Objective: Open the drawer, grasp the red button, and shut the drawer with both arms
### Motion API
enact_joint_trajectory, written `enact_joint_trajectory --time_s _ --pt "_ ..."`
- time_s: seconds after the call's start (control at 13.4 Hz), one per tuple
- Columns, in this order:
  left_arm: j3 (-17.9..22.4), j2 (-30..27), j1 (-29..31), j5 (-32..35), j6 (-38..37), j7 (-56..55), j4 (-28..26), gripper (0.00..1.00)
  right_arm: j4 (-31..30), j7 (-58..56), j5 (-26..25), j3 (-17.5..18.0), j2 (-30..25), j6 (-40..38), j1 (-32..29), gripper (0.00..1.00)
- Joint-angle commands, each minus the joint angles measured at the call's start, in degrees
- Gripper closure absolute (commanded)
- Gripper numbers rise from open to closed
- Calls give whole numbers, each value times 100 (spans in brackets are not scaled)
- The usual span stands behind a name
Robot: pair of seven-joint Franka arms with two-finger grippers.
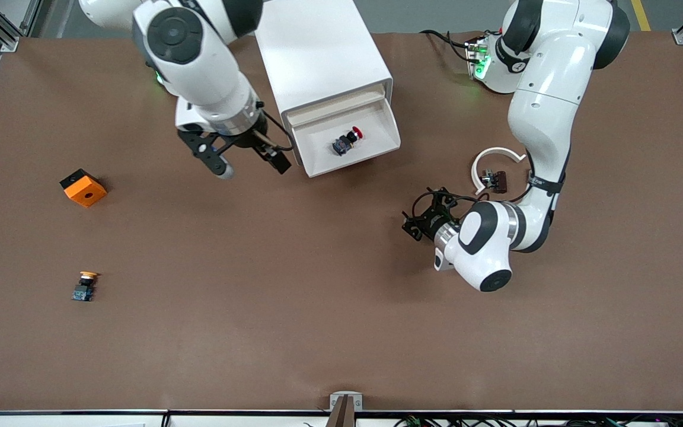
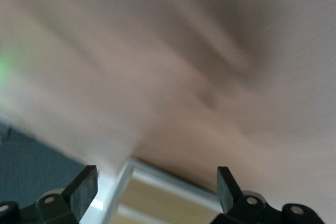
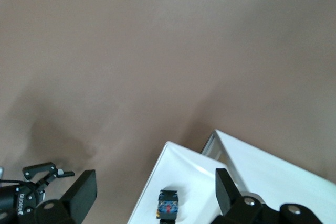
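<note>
Front view — right pincer (image 1: 251, 165) apart beside drawer (image 1: 347, 142); left pincer (image 1: 415, 224) apart, waiting.

White drawer (image 1: 350, 155); red-capped button (image 1: 347, 142), black body, seemingly blue base.

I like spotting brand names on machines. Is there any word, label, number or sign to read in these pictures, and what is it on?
No text reads for certain.
Small white lettering on the left pincer, seen far off in the right wrist view: too small to read.
A round mark on the left arm's base joint: too small to read.
The cabinet, drawer, button and table show none.
</note>
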Motion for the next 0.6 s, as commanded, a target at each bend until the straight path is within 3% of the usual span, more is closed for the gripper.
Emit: enact_joint_trajectory --time_s 0.0,0.22,0.52 --pt "28 -157 -25 457 626 686 -48 0 -2 313 -100 -69 279 213 352 0" --pt "290 -157 -34 466 1058 863 390 0 16 399 -100 -69 656 335 808 0" --pt "546 -403 -69 492 1821 1539 436 0 16 444 -109 -69 1166 713 1292 0"
